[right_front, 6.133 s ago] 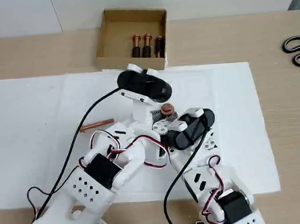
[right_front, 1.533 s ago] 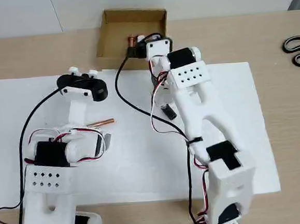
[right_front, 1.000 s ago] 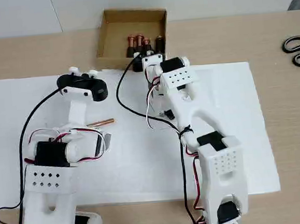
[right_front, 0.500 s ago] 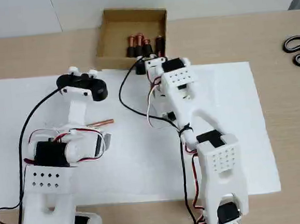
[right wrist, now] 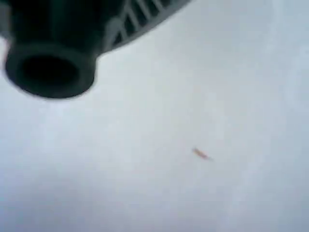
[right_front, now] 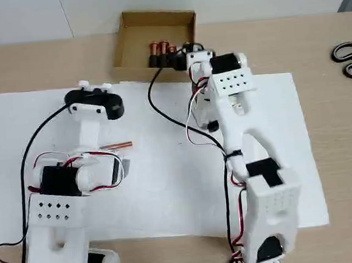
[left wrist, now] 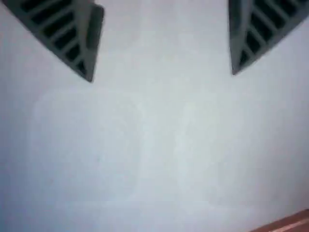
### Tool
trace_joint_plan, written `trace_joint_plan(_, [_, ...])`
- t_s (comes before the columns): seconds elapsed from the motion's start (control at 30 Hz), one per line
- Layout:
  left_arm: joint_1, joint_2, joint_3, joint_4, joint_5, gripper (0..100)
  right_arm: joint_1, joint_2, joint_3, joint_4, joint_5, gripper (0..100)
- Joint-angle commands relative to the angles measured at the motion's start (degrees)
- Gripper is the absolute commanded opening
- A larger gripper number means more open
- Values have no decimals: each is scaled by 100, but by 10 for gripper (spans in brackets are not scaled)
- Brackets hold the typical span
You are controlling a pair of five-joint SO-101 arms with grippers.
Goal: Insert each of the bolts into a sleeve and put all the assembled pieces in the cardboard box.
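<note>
A copper bolt (right_front: 116, 146) lies on the white paper beside my left arm, and its end shows in the left wrist view (left wrist: 289, 224). Close above the paper hangs my left gripper (left wrist: 161, 72), open, with nothing between its dark fingers; the high view has it (right_front: 95, 106) a little in front of the bolt. My right gripper (right_front: 212, 127) hangs under its folded arm, shut on a black sleeve (right wrist: 50, 70) just above the paper. The cardboard box (right_front: 133, 31) at the back holds several assembled pieces (right_front: 160, 52) with copper heads; the right arm's top joint hides part of them.
A white paper sheet (right_front: 35, 130) covers the table's middle. Black-handled scissors (right_front: 349, 51) lie on the bare wood at the far right. Cables hang from both arms across the paper.
The right arm has swung to the right and back toward the box's front corner, carrying the black sleeve with it. The left arm and the bolt have stayed in place.
</note>
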Motion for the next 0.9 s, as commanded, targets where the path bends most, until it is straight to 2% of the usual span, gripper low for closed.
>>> trace_joint_plan(0.0, [-281,-62,-558,70,360,174,13,-673,-273,48,26,4])
trace_joint_plan(0.13, [-844,132,-1112,158,941,175,13,-716,-273,48,18,4])
trace_joint_plan(0.37, [-1565,1943,-2176,765,1398,175,4,-725,-273,48,9,4])
trace_joint_plan(0.5, [-1037,2523,-2800,1486,2066,174,4,-716,-273,48,9,4])
trace_joint_plan(0.6, [-571,2549,-2791,1451,2268,169,-66,-734,-273,48,9,4])
trace_joint_plan(0.7, [-466,2602,-2651,1187,3024,126,-127,-752,-273,48,9,4])
trace_joint_plan(0.8, [-510,2734,-2484,527,4211,119,-171,-752,-273,48,9,4])
trace_joint_plan(0.87, [-475,3015,-2475,440,4835,119,-171,-752,-273,48,9,4])
